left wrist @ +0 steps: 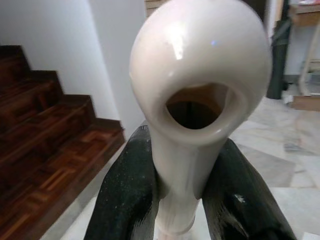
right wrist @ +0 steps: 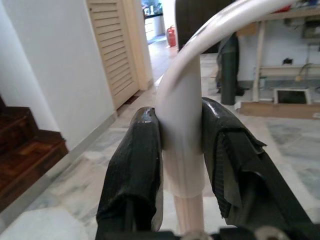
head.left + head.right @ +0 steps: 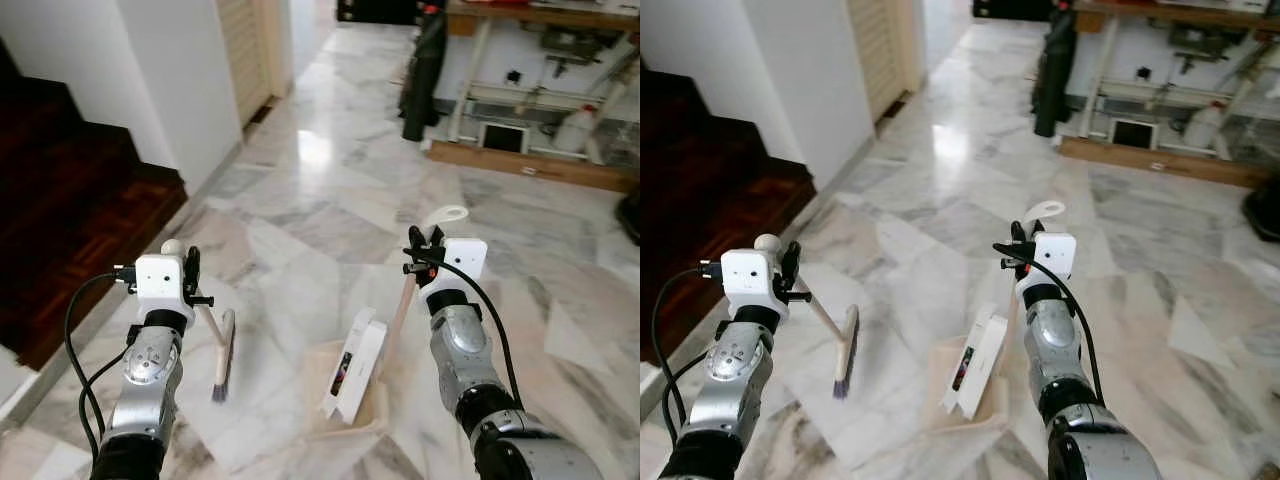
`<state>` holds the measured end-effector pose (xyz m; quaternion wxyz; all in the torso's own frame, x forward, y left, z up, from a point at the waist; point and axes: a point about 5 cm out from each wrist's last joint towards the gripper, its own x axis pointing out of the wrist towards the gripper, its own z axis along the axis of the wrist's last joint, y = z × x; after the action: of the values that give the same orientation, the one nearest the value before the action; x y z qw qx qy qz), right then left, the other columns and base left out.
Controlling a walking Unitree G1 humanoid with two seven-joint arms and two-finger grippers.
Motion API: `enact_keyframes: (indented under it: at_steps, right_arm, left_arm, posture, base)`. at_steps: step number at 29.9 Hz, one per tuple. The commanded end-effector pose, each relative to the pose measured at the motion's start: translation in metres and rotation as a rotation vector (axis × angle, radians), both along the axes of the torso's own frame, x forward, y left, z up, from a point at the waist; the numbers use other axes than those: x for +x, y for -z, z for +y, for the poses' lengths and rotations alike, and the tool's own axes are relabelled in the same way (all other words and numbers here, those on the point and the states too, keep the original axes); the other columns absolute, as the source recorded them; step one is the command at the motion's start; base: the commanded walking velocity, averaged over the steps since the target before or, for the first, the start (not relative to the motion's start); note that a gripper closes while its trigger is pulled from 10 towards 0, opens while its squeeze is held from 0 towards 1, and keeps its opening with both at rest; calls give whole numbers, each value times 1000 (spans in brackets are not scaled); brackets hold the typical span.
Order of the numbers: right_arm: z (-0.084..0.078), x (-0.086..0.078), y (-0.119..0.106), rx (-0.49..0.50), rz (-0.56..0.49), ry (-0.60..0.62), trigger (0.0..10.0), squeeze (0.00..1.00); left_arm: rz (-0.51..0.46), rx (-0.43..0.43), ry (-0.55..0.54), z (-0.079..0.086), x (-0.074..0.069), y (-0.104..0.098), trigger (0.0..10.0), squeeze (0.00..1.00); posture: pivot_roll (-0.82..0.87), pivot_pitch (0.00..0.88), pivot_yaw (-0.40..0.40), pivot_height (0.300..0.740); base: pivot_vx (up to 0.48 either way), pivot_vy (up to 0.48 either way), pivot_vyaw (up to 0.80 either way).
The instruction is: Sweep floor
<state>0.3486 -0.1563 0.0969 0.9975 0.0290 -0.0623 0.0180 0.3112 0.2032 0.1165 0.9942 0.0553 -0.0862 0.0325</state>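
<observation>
My left gripper [image 3: 190, 275] is shut on the white handle of a small broom [image 3: 224, 358], whose dark bristles touch the marble floor. In the left wrist view the handle's hollow end [image 1: 197, 100] sits between the two black fingers [image 1: 127, 195]. My right gripper [image 3: 420, 250] is shut on the pale handle [image 2: 182, 150] of a wooden dustpan [image 3: 350, 415] that rests on the floor between my arms. A white box [image 3: 355, 375] stands inside the dustpan, leaning on its edge.
Dark wooden stairs [image 3: 60, 200] rise on the left beside a white wall. A louvred door [image 3: 245, 50] stands further back. At the far right are a workbench [image 3: 540, 90], a dark bag [image 3: 425, 70] and a wooden plank [image 3: 530, 165]. Marble floor stretches ahead.
</observation>
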Motion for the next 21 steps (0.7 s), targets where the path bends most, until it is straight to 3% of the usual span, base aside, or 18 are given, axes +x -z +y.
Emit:
enact_keyframes:
  at_steps: [1, 21]
  right_arm:
    - [0, 3, -11, 6, -62, 9, 10000, 0]
    - [5, 7, -18, 16, -73, -2, 10000, 0]
  left_arm:
    - [-69, 6, 14, -3, 5, -13, 10000, 0]
    - [-101, 31, -47, 7, 2, -22, 10000, 0]
  posture:
    - [-16, 0, 50, 740]
    - [45, 0, 18, 740]
  base:
    - [0, 0, 788]
    - [0, 0, 788]
